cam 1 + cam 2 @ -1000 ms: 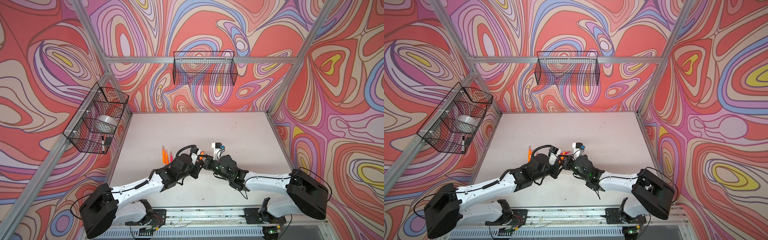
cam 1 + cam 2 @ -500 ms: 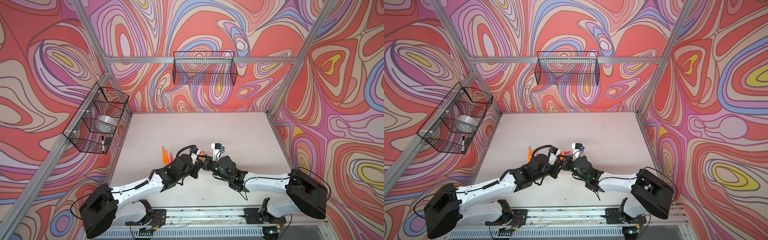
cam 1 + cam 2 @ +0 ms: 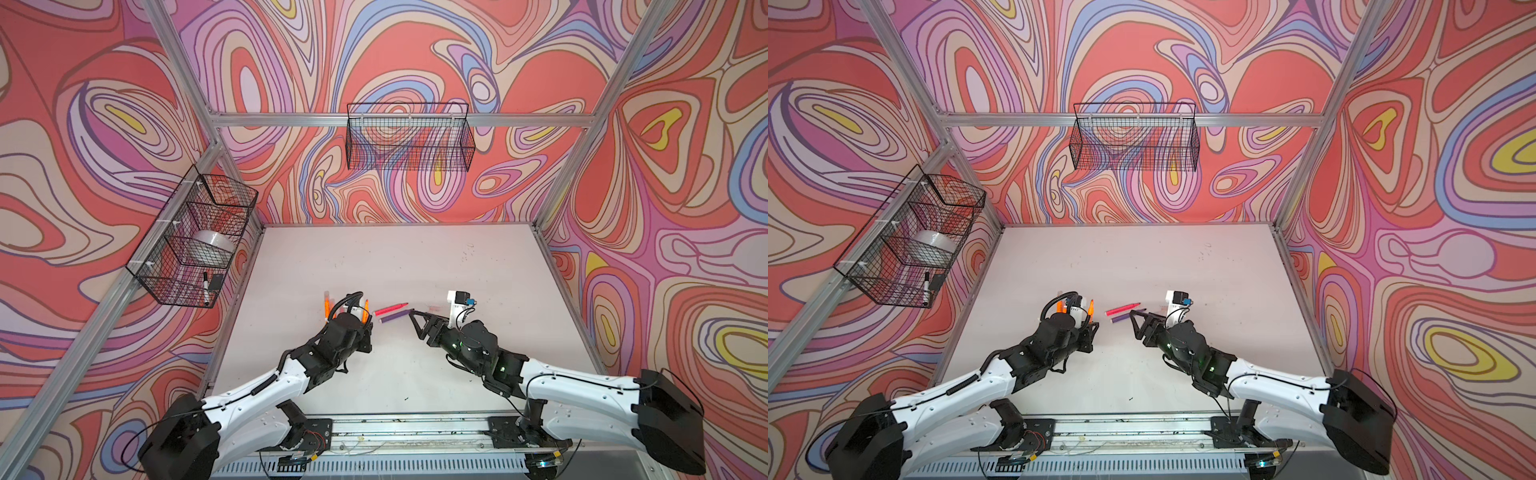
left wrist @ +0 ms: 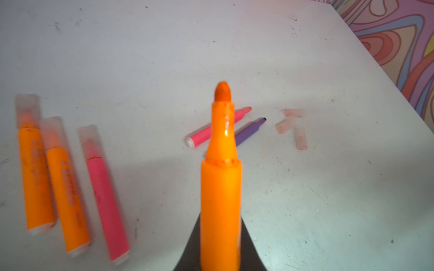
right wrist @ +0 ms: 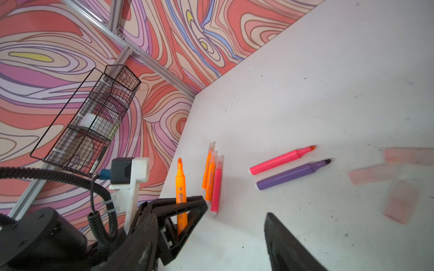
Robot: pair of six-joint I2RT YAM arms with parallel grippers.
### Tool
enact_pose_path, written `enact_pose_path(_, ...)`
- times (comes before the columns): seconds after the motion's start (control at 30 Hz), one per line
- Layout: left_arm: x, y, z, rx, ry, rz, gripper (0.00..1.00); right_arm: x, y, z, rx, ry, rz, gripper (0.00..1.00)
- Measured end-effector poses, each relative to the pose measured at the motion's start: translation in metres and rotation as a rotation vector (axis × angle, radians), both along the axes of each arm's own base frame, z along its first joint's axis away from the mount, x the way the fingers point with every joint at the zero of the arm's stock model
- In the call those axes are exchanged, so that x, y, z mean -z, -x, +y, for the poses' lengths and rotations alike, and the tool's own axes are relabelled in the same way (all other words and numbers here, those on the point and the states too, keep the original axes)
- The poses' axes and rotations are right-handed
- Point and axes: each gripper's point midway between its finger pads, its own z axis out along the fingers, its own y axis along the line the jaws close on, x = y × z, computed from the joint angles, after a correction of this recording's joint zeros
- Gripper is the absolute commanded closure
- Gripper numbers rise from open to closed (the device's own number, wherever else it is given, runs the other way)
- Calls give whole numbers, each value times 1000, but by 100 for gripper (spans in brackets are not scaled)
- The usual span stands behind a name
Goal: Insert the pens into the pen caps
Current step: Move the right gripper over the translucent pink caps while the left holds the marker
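My left gripper (image 3: pixel 365 327) (image 4: pixel 220 225) is shut on an uncapped orange pen (image 4: pixel 220 164) (image 3: pixel 365 309), tip pointing up and away. My right gripper (image 3: pixel 415 324) (image 5: pixel 210 218) is open and empty, a short way to the right of it. Uncapped pink (image 4: pixel 211 130) (image 3: pixel 390 308) and purple (image 4: pixel 252 129) (image 3: pixel 392 318) pens lie between the grippers. Three loose translucent pen caps (image 4: pixel 293 113) (image 5: pixel 371 173) lie just beyond the pen tips. Two orange pens (image 4: pixel 35 178) and a pink one (image 4: pixel 105 199) lie capped side by side at the left.
A wire basket (image 3: pixel 191 245) on the left wall holds a tape roll and a black-capped marker (image 3: pixel 205 286). A second wire basket (image 3: pixel 409 139) hangs on the back wall. The white table (image 3: pixel 415 257) is bounded by aluminium posts and patterned walls.
The two grippers were together at mid-table with the orange pen between them. The right gripper has opened and drawn back right; the left keeps the pen and has shifted left.
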Motion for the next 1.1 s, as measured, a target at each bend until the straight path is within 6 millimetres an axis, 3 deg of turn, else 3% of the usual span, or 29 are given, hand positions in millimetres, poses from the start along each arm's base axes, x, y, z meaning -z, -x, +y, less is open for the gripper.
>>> enact_pose_path(0.2, -44, 13, 18, -1, 42, -128, 100, 19, -9, -38, 152, 186, 21, 18)
enact_pose_path(0.33, -58, 20, 29, -11, 49, -190, 100, 33, -30, -47, 210, 326, 73, 23)
enact_pose_path(0.43, -52, 21, 36, -26, 4, -178, 100, 48, -55, -52, 239, 393, 129, 30)
enact_pose_path(0.53, -41, 23, 39, -21, -45, -149, 100, 77, -74, -61, 253, 460, 213, 34)
enact_pose_path(0.7, -33, 25, 40, 0, -93, -124, 100, 124, -81, -63, 218, 595, 333, 39)
enact_pose_path(0.83, -24, 24, 43, -2, -143, -88, 100, 133, -79, -63, 200, 627, 359, 39)
enact_pose_path(1.1, -11, 29, 26, 102, -141, -48, 100, 140, -81, -61, 183, 666, 379, 52)
